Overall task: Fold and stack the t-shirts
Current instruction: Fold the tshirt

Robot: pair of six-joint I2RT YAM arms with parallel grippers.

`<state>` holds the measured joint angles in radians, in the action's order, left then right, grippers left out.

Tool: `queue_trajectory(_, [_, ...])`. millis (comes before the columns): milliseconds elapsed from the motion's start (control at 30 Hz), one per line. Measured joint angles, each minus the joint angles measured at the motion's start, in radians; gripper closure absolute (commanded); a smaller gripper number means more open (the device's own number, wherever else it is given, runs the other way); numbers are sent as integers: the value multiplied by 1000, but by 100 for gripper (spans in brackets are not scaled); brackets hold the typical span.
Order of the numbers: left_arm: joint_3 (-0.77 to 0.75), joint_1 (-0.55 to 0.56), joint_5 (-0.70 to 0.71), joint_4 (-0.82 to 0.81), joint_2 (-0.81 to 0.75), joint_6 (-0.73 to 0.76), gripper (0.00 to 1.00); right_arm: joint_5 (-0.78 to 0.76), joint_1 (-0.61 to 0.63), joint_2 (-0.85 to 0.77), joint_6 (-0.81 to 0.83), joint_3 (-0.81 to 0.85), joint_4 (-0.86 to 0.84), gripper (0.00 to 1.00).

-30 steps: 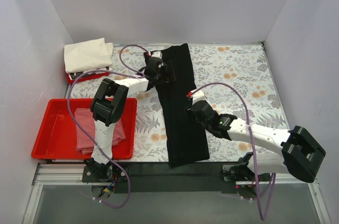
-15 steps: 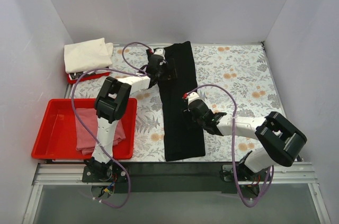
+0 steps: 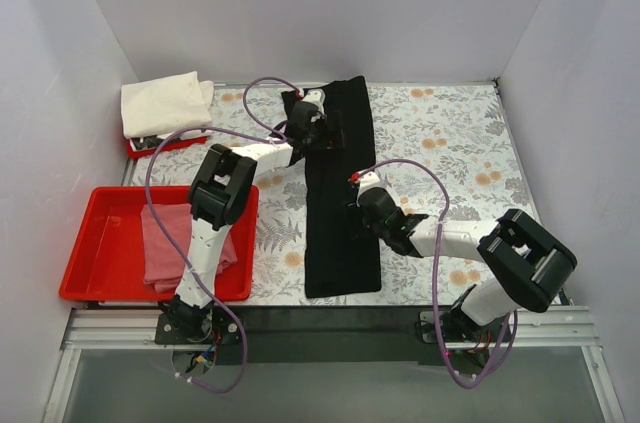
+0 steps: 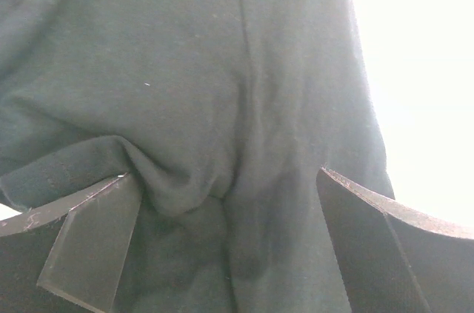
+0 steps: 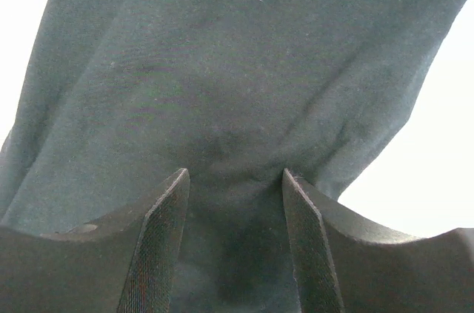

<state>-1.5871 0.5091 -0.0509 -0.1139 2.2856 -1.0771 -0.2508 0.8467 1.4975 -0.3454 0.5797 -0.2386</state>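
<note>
Cloth folded into a long strip, the black t-shirt [image 3: 338, 233] lies down the middle of the floral table [image 3: 450, 143], running from 12 toward 6 o'clock. The left gripper [image 3: 328, 129] sits on its 12 o'clock end, jaws spread wide with the fabric bunched up between them (a soft ridge in the wrist view). The right gripper [image 3: 358, 205] is at the strip's 3 o'clock edge, jaws half closed, resting on the cloth with nothing pinched between them.

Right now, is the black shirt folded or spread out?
Folded: the black shirt lies as one long narrow strip, and no sleeves stick out. I cannot tell how many layers it has.
</note>
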Motion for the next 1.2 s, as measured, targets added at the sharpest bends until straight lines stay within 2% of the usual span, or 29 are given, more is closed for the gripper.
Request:
queue_trajectory(567, [3, 35, -16, -3, -1, 2, 7, 3, -1, -117, -60, -48, 124, 51])
queue_trajectory(667, [49, 39, -5, -22, -31, 0, 6, 3, -1, -137, -53, -48, 163, 50])
queue_trajectory(800, [205, 52, 24, -23, -161, 2, 6, 13, -1, -195, -39, -46, 273, 48])
queue_trajectory(1000, [401, 91, 83, -45, -489, 12, 6, 34, 2, -370, -31, -41, 443, 44])
queue_trajectory(1133, [550, 115, 108, -75, -711, -38, 6, 53, 14, -492, -61, -37, 531, 41])
queue_trajectory(1200, [664, 133, 122, -79, -800, -82, 6, 68, 21, -537, -89, -37, 582, 35])
